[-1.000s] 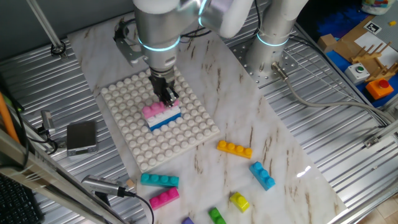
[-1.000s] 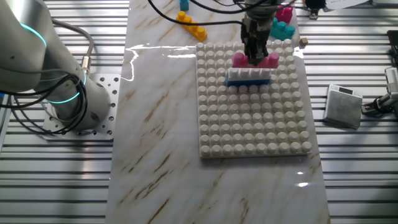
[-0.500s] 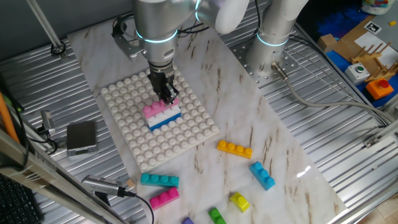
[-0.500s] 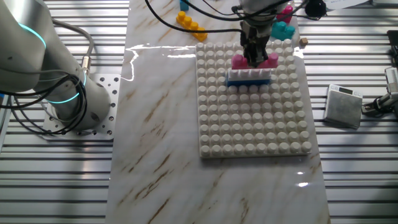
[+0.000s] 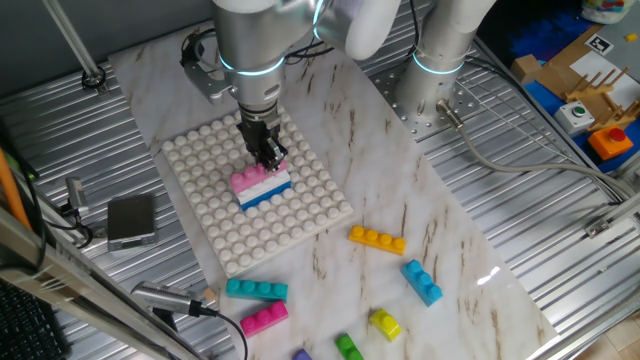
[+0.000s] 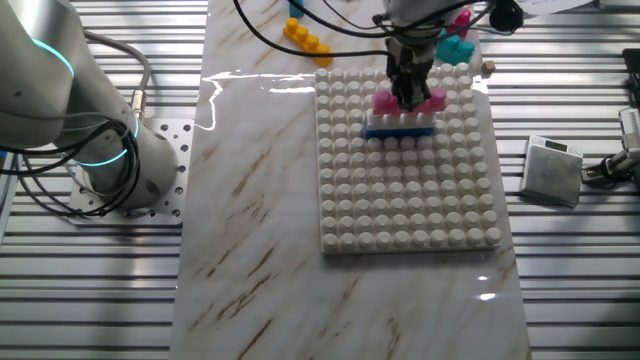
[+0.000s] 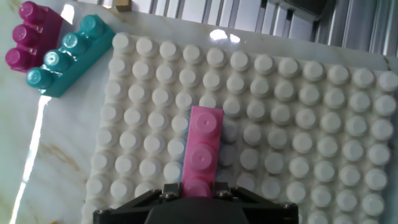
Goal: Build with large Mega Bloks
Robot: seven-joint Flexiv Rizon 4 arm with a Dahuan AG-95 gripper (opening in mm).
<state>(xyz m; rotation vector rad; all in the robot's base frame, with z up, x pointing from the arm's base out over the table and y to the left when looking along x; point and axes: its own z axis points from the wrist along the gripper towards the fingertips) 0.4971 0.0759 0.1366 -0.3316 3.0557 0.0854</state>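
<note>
**Pink brick on top of the little stack, gripper right on it**

The pink brick (image 5: pixel 250 177) sits on top of a white brick (image 5: pixel 262 186), and that one sits on a blue brick (image 5: pixel 268 197). The three make a small stack on the big white studded baseplate (image 5: pixel 215 245), a bit toward the side of the plate nearest the loose bricks. In the hand view the pink brick (image 7: pixel 203 152) runs straight away from the camera, long and thin, with its near end tucked in between the black fingers at the bottom of the picture. In the one fixed view the stack lies slanted, one end toward the lower left and the other toward the upper right.

The gripper (image 5: pixel 269 155) comes down from above and its tips are at the upper right end of the pink brick. In the other fixed view the gripper (image 6: pixel 408 93) stands over the middle of the pink brick (image 6: pixel 384 101). The fingers are close on both sides of the brick, but I cannot tell if they are squeezing it or have let go.

Off the plate, on the marble table (image 5: pixel 440 210), lie loose bricks: an orange brick (image 5: pixel 377 240), a blue brick by itself (image 5: pixel 422 281), a teal brick (image 5: pixel 256 290), a magenta brick (image 5: pixel 264 318), a yellow brick (image 5: pixel 385 323) and a green brick (image 5: pixel 348 347)
</note>
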